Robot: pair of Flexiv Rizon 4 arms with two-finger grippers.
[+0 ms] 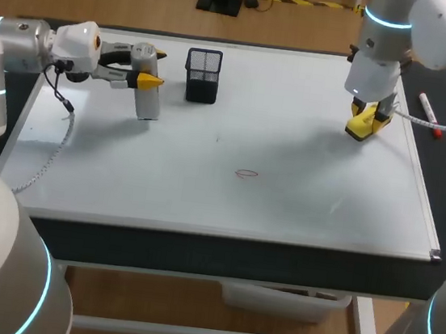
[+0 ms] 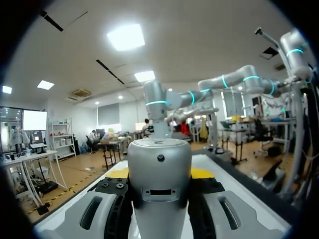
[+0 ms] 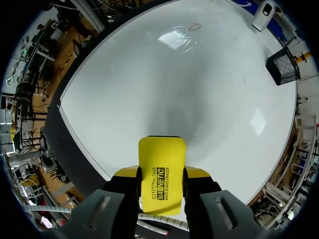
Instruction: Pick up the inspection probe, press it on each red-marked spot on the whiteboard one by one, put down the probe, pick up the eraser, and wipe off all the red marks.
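eraser [image 3: 162, 154] snug between right end effector [image 3: 161, 174] fingers, probe [image 2: 160, 169] between left end effector [image 1: 154, 68] fingers

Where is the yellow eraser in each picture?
Head view: the yellow rectangular eraser is over the whiteboard, right side, held in the right gripper.
Left wrist view: not in it.
Right wrist view: the eraser is clamped in that gripper.
Shared landmark: the black mesh cup, in the head and right wrist views.

The whiteboard [image 1: 204, 189] is lit brightly and evenly from overhead. Soft grey shadows are cast at upper left and upper right of the head frame; pale glare is seen on it in the right wrist view.
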